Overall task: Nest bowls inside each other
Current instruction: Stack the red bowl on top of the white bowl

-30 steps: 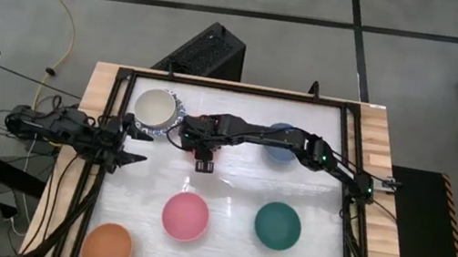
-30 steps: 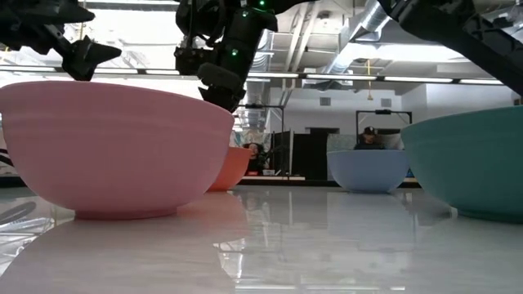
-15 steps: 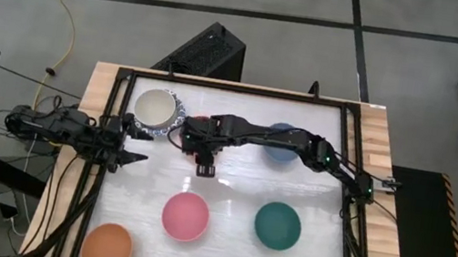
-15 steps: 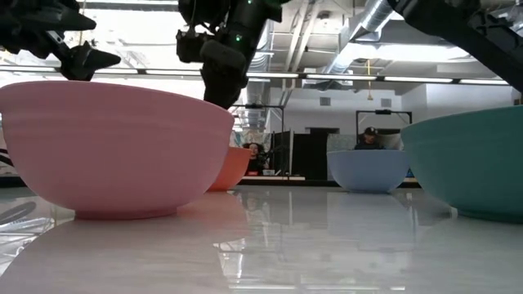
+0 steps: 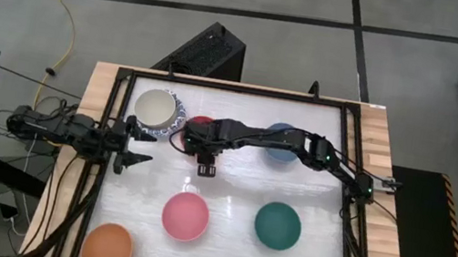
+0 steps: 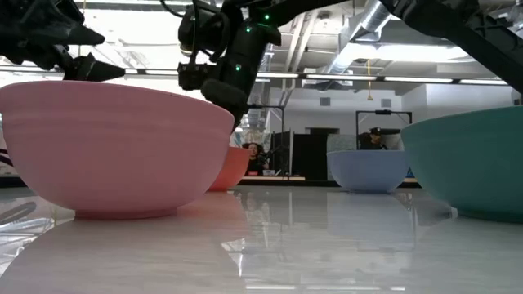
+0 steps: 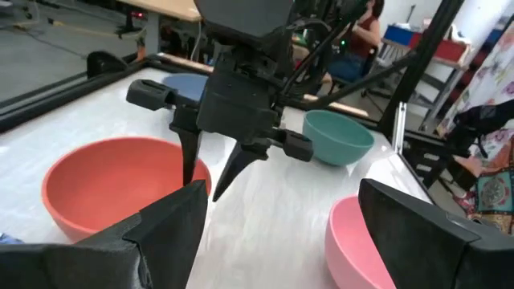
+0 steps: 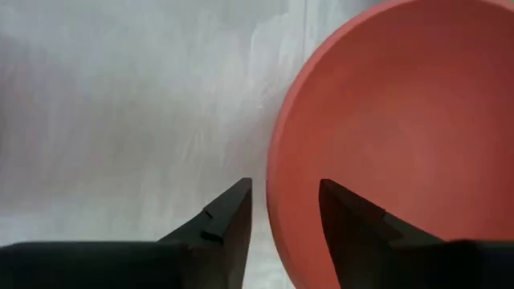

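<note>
The left gripper [image 5: 136,143] waits at the table's nine o'clock edge, jaws spread wide and empty, pointing inward, probably kept clear until needed. Just past it at eleven o'clock sits the white patterned bowl [image 5: 158,110], likely the stack's base. Beside it toward twelve, the red bowl [image 5: 198,127] lies under the right gripper [image 5: 204,169], whose jaws stand partly open astride the bowl's near rim, one finger inside, one outside, gripping nothing yet; that straddle suits a rim pinch. The pink bowl [image 5: 186,215], green bowl [image 5: 277,225], orange bowl [image 5: 107,248] and blue bowl [image 5: 280,150] sit apart, un-nested.
</note>
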You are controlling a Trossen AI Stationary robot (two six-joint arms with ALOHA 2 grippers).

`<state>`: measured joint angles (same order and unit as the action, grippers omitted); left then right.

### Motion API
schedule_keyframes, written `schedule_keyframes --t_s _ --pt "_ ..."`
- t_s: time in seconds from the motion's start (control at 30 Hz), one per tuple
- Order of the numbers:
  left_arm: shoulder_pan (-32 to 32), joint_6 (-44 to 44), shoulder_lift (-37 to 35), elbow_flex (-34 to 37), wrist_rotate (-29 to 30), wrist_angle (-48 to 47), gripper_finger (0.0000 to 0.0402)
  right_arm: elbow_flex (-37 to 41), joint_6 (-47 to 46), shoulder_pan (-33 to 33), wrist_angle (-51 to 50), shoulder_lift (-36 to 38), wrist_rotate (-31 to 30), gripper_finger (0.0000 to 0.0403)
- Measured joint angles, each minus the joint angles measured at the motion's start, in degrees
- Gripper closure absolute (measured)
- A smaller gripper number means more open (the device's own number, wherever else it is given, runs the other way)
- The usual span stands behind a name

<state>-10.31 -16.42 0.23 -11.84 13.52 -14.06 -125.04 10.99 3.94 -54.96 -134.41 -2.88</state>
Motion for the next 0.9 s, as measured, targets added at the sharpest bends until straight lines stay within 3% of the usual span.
schedule_keyframes --t_s 0.33,0.6,0.77,0.9 --pt "0.0 -0.8 0.0 0.0 -0.8 -0.2 0.0088 0.0 -0.1 0.7 0.7 -1.0 -3.0 0.0388" --pt "0.0 0.5 0.0 0.0 -2.5 0.2 0.0088 -0.7 0.0 0.7 1.4 0.2 -5.8 0.0394" --pt "0.0 1.6 0.0 0.0 -2.8 0.9 0.0088 -4.5 2.1 0.6 2.0 0.3 -15.3 0.0394" --pt "0.0 2.3 0.0 0.0 -1.9 0.7 0.0088 -7.2 5.5 1.1 6.1 0.4 -16.8 0.0394"
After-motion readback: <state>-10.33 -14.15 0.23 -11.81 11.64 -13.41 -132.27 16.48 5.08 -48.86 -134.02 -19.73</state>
